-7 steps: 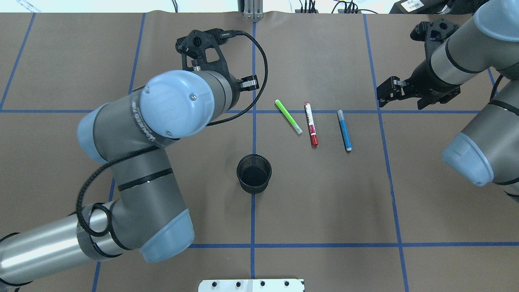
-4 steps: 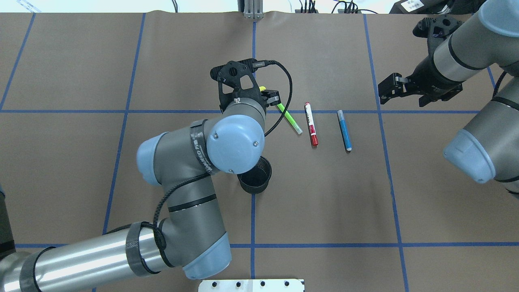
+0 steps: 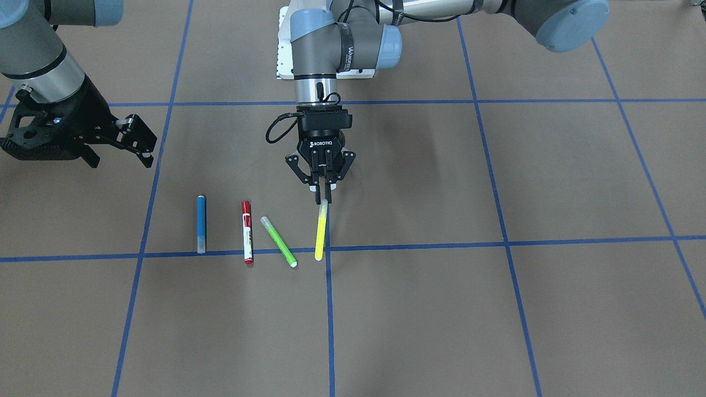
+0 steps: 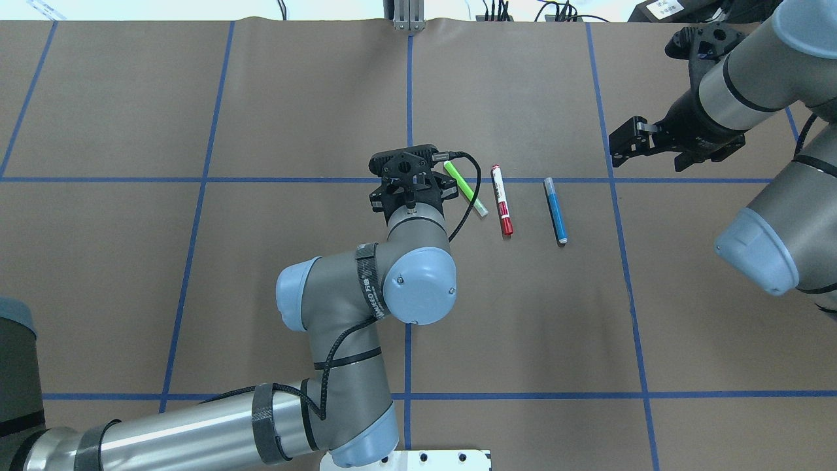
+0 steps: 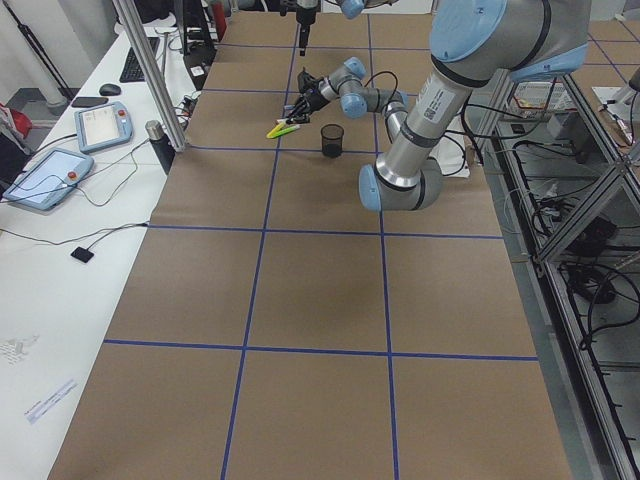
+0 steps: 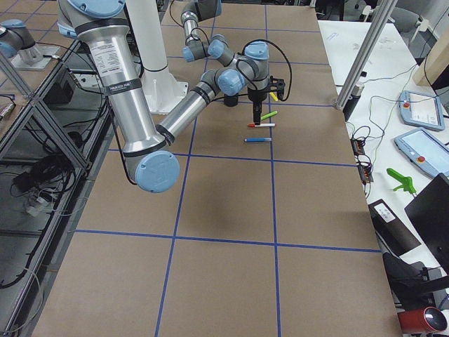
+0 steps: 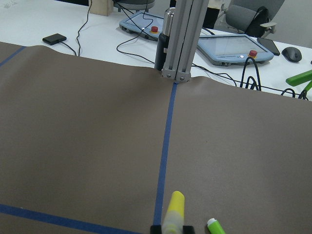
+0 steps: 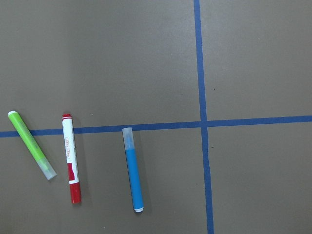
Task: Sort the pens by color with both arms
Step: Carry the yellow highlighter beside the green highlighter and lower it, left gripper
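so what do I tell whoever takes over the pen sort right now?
Left gripper: fingers shut on one end of the yellow pen; the other end points down at the table beside the green pen. I cannot tell whether it touches.
Right gripper: open, empty, off to the side past the blue pen.
On the table, side by side: blue pen, red-capped pen, green pen.
Black mesh cup stands near the left arm.
Done: three pens in a row.
Left: probably set the yellow pen down as fourth in the row and release.
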